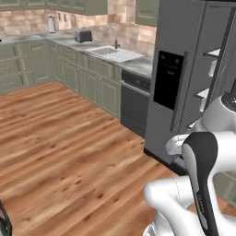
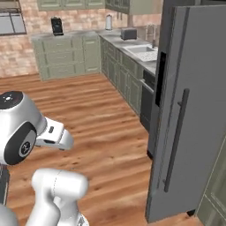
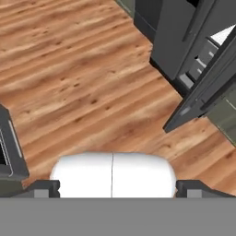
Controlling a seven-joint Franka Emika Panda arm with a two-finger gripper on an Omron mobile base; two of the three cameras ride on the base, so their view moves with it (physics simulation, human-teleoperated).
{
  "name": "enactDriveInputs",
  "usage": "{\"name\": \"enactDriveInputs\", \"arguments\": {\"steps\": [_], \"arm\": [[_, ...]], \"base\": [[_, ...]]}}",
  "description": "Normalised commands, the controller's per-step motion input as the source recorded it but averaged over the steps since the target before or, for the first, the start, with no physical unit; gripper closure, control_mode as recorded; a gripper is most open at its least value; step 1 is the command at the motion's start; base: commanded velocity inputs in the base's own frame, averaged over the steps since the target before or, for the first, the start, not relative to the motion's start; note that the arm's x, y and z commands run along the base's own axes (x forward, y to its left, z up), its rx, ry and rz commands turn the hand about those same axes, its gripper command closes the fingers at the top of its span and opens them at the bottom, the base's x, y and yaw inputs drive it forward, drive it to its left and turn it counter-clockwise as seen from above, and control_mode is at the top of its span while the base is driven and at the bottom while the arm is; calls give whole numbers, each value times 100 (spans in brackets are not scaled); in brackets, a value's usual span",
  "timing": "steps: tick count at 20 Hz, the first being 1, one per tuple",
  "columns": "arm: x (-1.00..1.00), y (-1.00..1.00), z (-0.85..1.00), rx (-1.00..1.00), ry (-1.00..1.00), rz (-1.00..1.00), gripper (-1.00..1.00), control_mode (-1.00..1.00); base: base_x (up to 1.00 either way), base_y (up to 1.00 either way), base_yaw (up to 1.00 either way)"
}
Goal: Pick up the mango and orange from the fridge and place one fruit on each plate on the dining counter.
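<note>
The fridge [image 1: 177, 69] is a tall grey unit with a black dispenser panel [image 1: 168, 79] on its shut left door. Its right door [image 2: 194, 110] stands swung open, with the long handle [image 2: 175, 139] facing me. White inner shelves [image 1: 209, 53] show in the gap. In the hand view the fridge [image 3: 175, 41] lies at the upper right, its open door [image 3: 203, 87] angled out over the floor and its shelves [image 3: 203, 55] visible. My gripper [image 3: 118, 188] is open, fingertips [image 3: 46, 186] far apart, nothing between them, well short of the fridge. Mango, orange, plates and dining counter are out of view.
A dark dishwasher [image 1: 134, 99] sits left of the fridge under the wall counter, which holds a sink [image 1: 115, 54] and a toaster [image 1: 83, 35]. Green cabinets [image 1: 69, 69] line the walls. Open wooden floor [image 1: 60, 147] spreads to the left. A dark object [image 3: 9, 147] stands at the hand view's left edge.
</note>
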Motion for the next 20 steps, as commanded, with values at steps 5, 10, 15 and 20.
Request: {"name": "enactDriveInputs", "arguments": {"steps": [5, 10, 15, 20], "arm": [[0, 0, 0, 0, 0, 0, -100, 100], [0, 0, 0, 0, 0, 0, -100, 100], [0, 0, 0, 0, 0, 0, -100, 100], [0, 0, 0, 0, 0, 0, -100, 100]], "base": [[62, 52, -59], [43, 61, -61], [43, 70, -54], [55, 74, -48]]}}
